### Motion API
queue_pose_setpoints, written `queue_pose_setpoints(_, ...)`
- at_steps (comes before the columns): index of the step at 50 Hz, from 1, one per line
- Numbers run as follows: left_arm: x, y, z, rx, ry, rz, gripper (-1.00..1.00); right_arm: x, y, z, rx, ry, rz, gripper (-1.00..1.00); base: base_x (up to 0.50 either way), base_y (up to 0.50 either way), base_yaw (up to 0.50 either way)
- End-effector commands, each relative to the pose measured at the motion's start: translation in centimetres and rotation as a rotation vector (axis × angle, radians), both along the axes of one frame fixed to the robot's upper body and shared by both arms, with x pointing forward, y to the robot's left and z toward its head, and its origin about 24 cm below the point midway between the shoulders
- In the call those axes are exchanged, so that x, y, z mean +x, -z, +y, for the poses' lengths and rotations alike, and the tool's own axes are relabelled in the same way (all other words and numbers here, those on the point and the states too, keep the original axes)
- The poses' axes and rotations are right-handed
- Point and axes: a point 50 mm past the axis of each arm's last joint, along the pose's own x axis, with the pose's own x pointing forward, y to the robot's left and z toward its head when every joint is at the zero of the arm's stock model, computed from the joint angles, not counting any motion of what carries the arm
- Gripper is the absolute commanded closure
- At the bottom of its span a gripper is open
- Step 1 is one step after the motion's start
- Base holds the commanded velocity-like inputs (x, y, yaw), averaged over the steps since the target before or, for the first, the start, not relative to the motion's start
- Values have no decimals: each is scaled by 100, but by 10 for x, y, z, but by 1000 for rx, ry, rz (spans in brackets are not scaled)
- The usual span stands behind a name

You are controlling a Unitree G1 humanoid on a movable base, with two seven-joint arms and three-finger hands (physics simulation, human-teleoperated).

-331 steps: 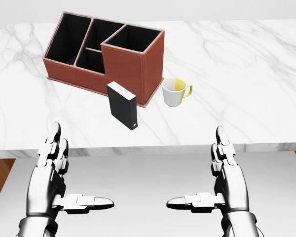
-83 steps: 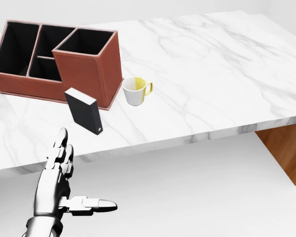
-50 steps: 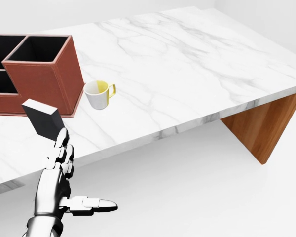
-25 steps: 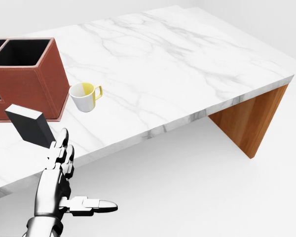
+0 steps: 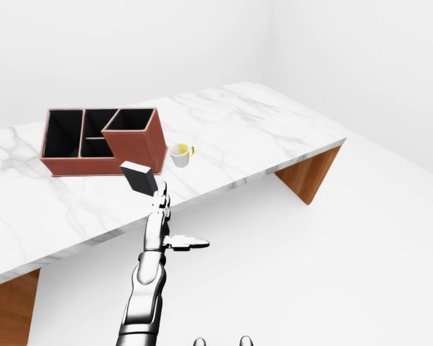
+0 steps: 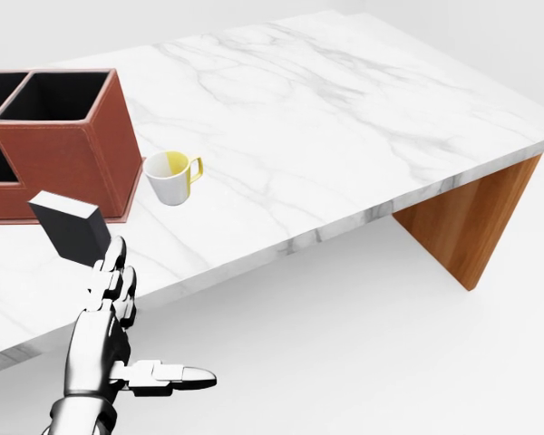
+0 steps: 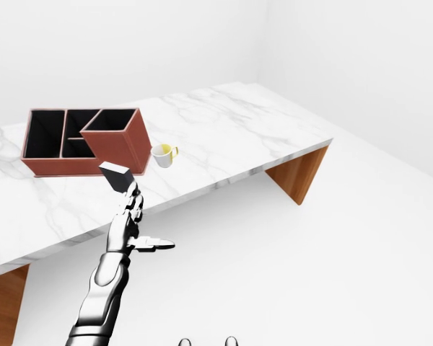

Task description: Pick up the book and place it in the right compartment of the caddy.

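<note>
**Book upright on the marble, left hand spread open just short of it**

The black book (image 6: 70, 227) stands on the marble table (image 6: 344, 118), tilted a little in the head view, up and to the left of the fingertips of the left hand (image 6: 104, 340). Whether fingertips and book touch I cannot tell; they overlap in the picture. That hand is open: fingers (image 6: 109, 281) straight and pointing up toward the book, thumb stuck out sideways to the right, nothing held.

Just up and left of the book, beyond the hand, is the brown caddy (image 5: 101, 140), its tall right compartment nearest the book and dark inside. To the right of the hand's line, beside the caddy's corner, sits a white mug (image 6: 172, 176) with yellow interior and handle.

The right hand is out of sight in the head view.
</note>
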Motion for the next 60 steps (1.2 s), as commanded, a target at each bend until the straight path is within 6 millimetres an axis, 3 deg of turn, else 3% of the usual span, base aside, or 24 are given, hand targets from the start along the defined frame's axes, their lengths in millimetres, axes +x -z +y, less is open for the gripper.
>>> queue_pose_setpoints(1, 2, 4, 1, -24, 15, 20, -100, 5, -3, 1, -30, -16, 16, -100, 7, 14, 0)
queue_pose_setpoints(26, 1, 1, 2, -40, 12, 5, -100, 5, -4, 2, -33, -15, 14, -100, 7, 15, 0)
queue_pose_setpoints(44, -13, -20, 3, -185, 34, -98, -100, 4, -4, 1, -34, -15, 12, -100, 7, 14, 0)
queue_pose_setpoints(60, -16, -18, 0, -189, 65, -90, -100, 4, -6, 1, -36, -16, 5, -100, 6, 13, 0)
